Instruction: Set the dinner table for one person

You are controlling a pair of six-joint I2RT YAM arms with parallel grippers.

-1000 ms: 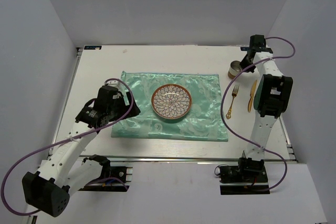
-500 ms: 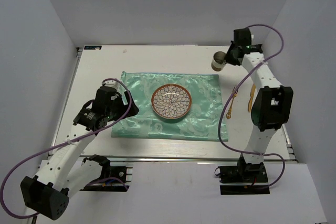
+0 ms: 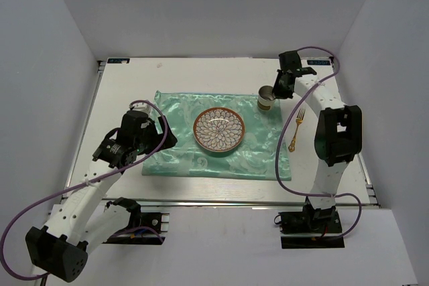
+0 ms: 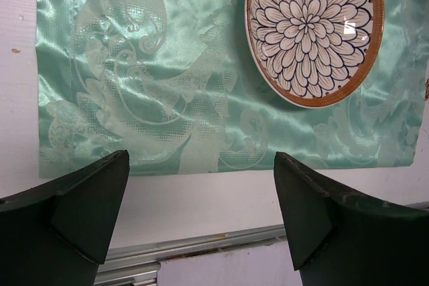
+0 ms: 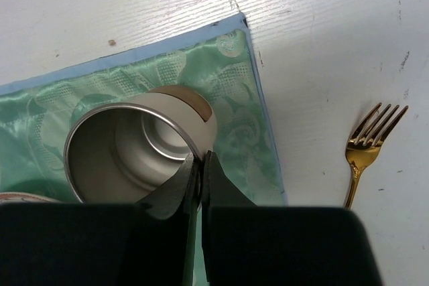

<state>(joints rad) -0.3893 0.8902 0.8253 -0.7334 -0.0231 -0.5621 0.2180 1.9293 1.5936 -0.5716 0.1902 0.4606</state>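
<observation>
As right gripper pinches only the metal cup rim, release may tip it; left gripper gapes wide.

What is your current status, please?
Left gripper open above cloth, near edge. Right gripper shut on metal cup, by rim, over cloth's far-right corner. Plate mid-cloth, gold fork on table; nothing blocking.

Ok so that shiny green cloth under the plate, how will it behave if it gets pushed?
The green cloth looks thin and satiny, so it would probably wrinkle or slide on the smooth table rather than move stiffly. The plate resting on it likely pins the middle.
</observation>
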